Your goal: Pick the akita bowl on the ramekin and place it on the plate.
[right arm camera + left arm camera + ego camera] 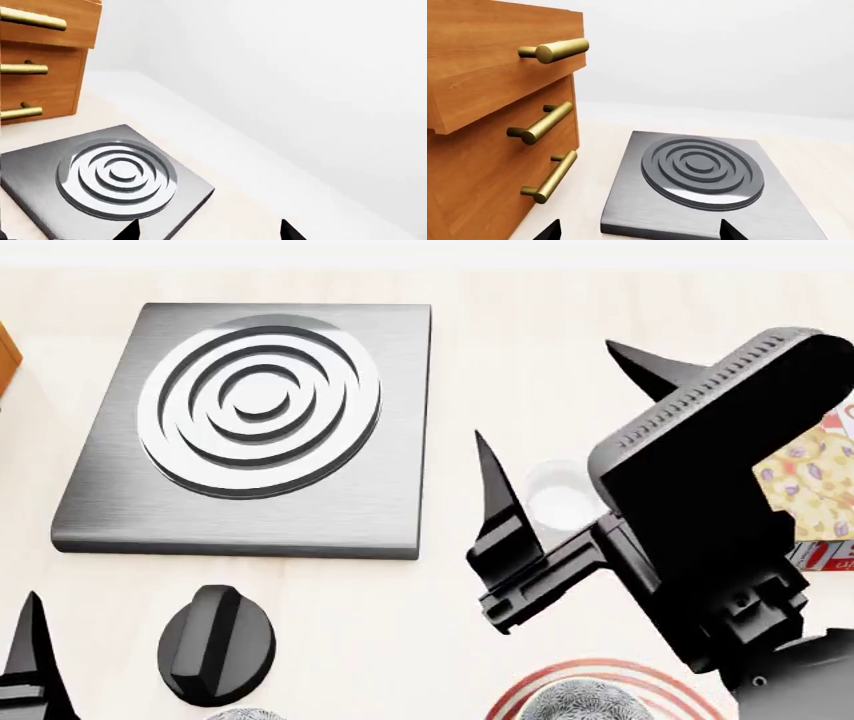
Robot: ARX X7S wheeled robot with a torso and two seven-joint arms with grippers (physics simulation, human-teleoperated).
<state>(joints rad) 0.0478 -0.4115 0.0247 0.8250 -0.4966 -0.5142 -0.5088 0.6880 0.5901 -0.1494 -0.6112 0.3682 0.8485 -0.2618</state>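
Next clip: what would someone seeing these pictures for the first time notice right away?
The black right gripper, jaws open, fills the right of the head view, raised above the white ramekin. Left of it lies a grey hob with concentric rings, a black knob in front of it. At the bottom edge a speckled bowl sits on the red-ringed plate; the left wrist view shows a wooden drawer unit with brass handles.

Brushed grey metal hotplate point(254, 425), glossy wood drawers point(494, 115) with brass handles point(540, 122), matt black gripper point(554, 405)
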